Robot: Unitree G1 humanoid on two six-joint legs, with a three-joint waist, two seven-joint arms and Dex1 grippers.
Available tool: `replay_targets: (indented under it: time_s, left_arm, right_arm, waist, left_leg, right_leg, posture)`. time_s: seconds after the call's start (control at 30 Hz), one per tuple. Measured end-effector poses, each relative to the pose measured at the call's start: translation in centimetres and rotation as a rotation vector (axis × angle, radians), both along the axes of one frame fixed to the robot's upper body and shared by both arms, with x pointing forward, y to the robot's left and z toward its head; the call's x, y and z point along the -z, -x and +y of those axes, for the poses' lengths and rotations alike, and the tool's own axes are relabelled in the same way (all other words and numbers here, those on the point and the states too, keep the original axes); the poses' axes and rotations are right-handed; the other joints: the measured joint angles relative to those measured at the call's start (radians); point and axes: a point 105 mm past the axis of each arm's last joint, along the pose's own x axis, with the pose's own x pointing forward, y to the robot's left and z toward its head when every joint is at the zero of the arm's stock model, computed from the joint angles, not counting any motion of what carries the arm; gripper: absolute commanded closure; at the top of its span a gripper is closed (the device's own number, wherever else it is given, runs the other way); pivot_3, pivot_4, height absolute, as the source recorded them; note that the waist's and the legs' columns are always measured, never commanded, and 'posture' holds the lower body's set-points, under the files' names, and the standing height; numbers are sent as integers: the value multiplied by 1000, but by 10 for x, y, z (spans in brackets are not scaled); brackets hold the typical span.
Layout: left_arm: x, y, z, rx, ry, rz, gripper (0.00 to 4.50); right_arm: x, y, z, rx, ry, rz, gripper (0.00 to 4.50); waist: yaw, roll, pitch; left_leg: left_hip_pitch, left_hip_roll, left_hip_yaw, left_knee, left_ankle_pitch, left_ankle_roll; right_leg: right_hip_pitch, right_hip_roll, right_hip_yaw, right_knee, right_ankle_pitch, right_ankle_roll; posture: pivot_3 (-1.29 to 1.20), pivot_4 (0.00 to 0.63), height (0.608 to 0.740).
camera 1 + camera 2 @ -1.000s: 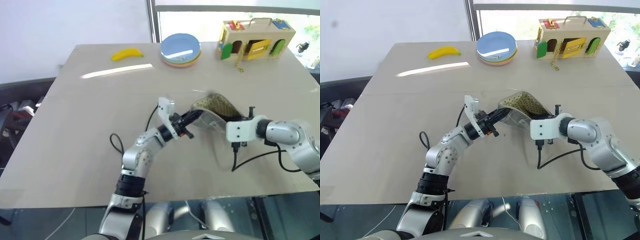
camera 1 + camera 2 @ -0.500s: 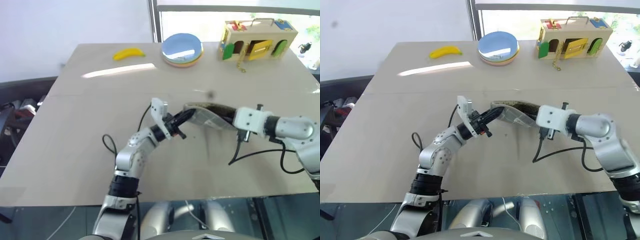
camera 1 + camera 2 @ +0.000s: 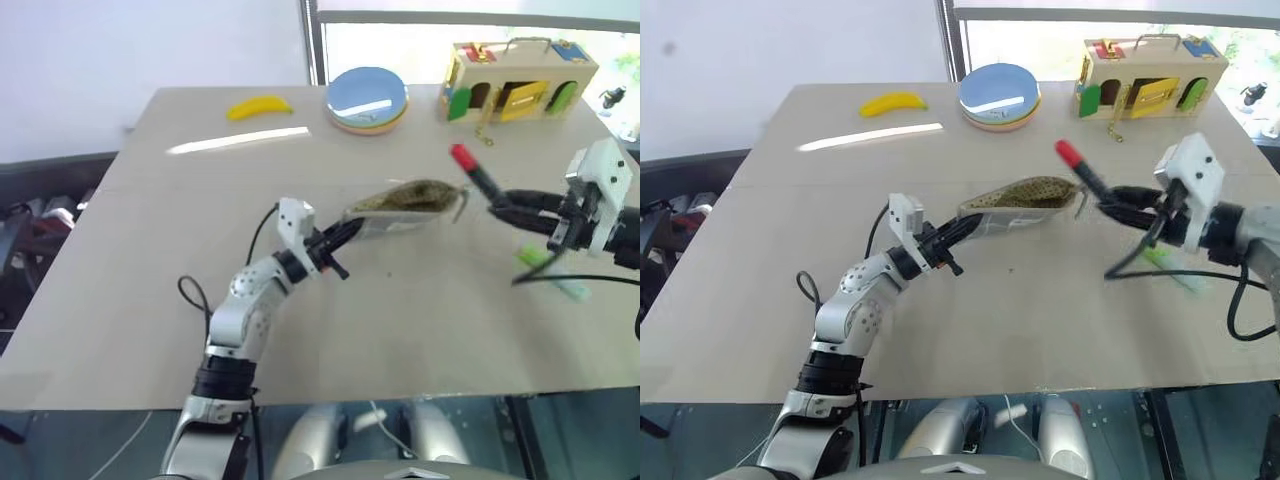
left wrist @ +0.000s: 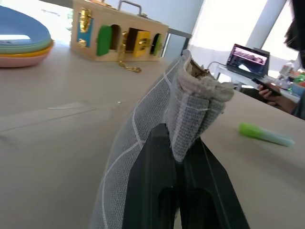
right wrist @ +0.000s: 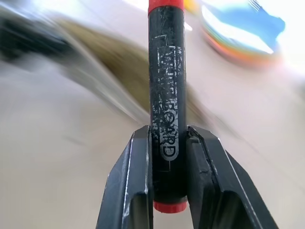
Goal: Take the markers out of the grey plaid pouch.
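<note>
Two markers: both are out of the pouch now, I think, so the job looks almost done.
Left tool (image 3: 345, 235): I have it pinched tight on one end of the grey plaid pouch (image 3: 400, 205), so the bag hangs up off the counter (image 3: 150, 300) with its open mouth facing up.
Why I hold it so: the lifted bag stays put while the other arm pulls things out.
Right tool (image 3: 505, 205): its fingers are squeezed on the red marker (image 3: 470, 170), near the black end, and the red tip sticks up and to the left.
Red marker and pouch: it sits in the air, just right of the pouch mouth and clear of it.
Green marker (image 3: 555, 275): it lies flat on the counter, near and under my right tool, well to the right of the pouch.
Next: I should lay the red one down beside the green one.
</note>
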Motion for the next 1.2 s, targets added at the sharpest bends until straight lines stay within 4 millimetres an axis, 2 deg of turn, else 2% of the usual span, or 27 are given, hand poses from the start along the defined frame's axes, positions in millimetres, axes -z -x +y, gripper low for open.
replay_targets:
  time_s: [0.07,0.13,0.2,0.23,0.27,0.4,0.43,0.53,0.57,0.63,0.7,0.77,0.83,0.93,1.03,1.2]
  left_arm:
    - [-4,0,14,-39,-36,-29,4500]
    - [-8,1,22,-61,-68,-59,4500]
    - [-9,3,28,-73,-98,-78,4500]
    - [-8,5,33,-84,-125,-86,4500]
    - [-6,6,40,-103,-154,-89,4500]
    - [-2,8,59,-151,-200,-90,4500]
    - [-1,9,60,-155,-205,-91,4500]
    - [3,11,67,-170,-230,-89,4500]
    - [4,12,69,-175,-237,-88,4500]
    - [6,14,73,-186,-242,-83,3843]
    - [9,18,80,-198,-266,-79,3090]
    - [10,23,90,-218,-303,-87,2005]
    - [10,25,98,-239,-337,-97,1072]
    - [13,31,112,-266,-390,-97,1072]
    - [20,42,121,-266,-415,-69,1072]
    - [49,80,130,-207,-376,128,1072]
  right_arm:
    - [29,-3,-26,105,79,88,4041]
    - [47,-8,-46,188,129,121,4041]
    - [56,-11,-62,241,172,129,4041]
    - [61,-13,-71,261,195,128,3558]
    - [65,-14,-79,279,217,123,3267]
    - [68,-16,-88,275,247,102,1555]
    - [68,-16,-88,271,249,98,1022]
    - [66,-19,-83,240,251,66,912]
    - [63,-21,-74,213,202,48,912]
    - [57,-21,-58,161,114,18,879]
    - [45,-12,-36,71,-28,-12,879]
    - [40,6,-19,-8,-129,1,879]
    - [47,21,-11,-47,-162,38,879]
    - [67,42,-8,-42,-214,117,879]
    - [74,60,-2,-46,-271,146,879]
    - [88,86,-7,-7,-352,178,879]
  waist:
    - [-4,0,0]
    - [-8,0,0]
    - [-11,1,0]
    - [-12,1,0]
    - [-12,1,0]
    - [-11,1,0]
    - [-10,1,0]
    - [-8,1,0]
    - [-9,1,0]
    - [-10,1,0]
    - [-11,1,0]
    - [-6,1,0]
    - [0,1,0]
    - [2,1,0]
    - [-2,1,0]
    - [-9,2,0]
  left_leg:
    - [0,0,1,-1,0,0]
    - [0,0,2,-1,0,0]
    - [1,0,3,-1,0,0]
    - [1,1,3,-1,0,0]
    - [2,1,3,-1,0,0]
    - [2,1,4,-1,0,0]
    - [2,1,4,-1,0,0]
    - [2,1,3,-1,0,0]
    - [2,1,3,-1,0,0]
    - [2,1,4,-1,0,0]
    - [1,2,3,-2,0,0]
    - [1,2,1,-2,0,0]
    - [1,1,0,-1,0,0]
    - [1,1,1,-2,0,0]
    - [2,1,1,-2,0,0]
    - [3,2,2,-3,-1,1]
  right_leg:
    - [-1,0,1,-1,0,0]
    - [-1,0,2,0,0,0]
    - [-1,1,3,1,0,0]
    - [-1,1,3,1,0,0]
    - [-1,1,3,1,0,0]
    - [-1,1,3,1,0,0]
    - [-1,1,3,1,0,0]
    - [-1,1,3,1,0,0]
    - [-1,1,3,1,0,0]
    - [-1,1,4,1,0,0]
    - [-1,2,3,0,0,0]
    - [0,1,1,-1,0,0]
    - [0,0,1,-2,0,0]
    - [1,0,1,-1,0,0]
    - [1,1,1,0,0,0]
    - [1,1,3,-1,0,0]
  posture:
    - [0,150,740]
    - [0,150,740]
    - [0,150,740]
    - [0,150,740]
    - [0,150,740]
    - [0,150,740]
    - [0,150,740]
    - [0,150,740]
    - [0,150,740]
    - [0,150,740]
    - [0,150,740]
    - [0,150,740]
    - [0,150,740]
    - [0,150,740]
    - [0,150,740]
    - [0,150,740]
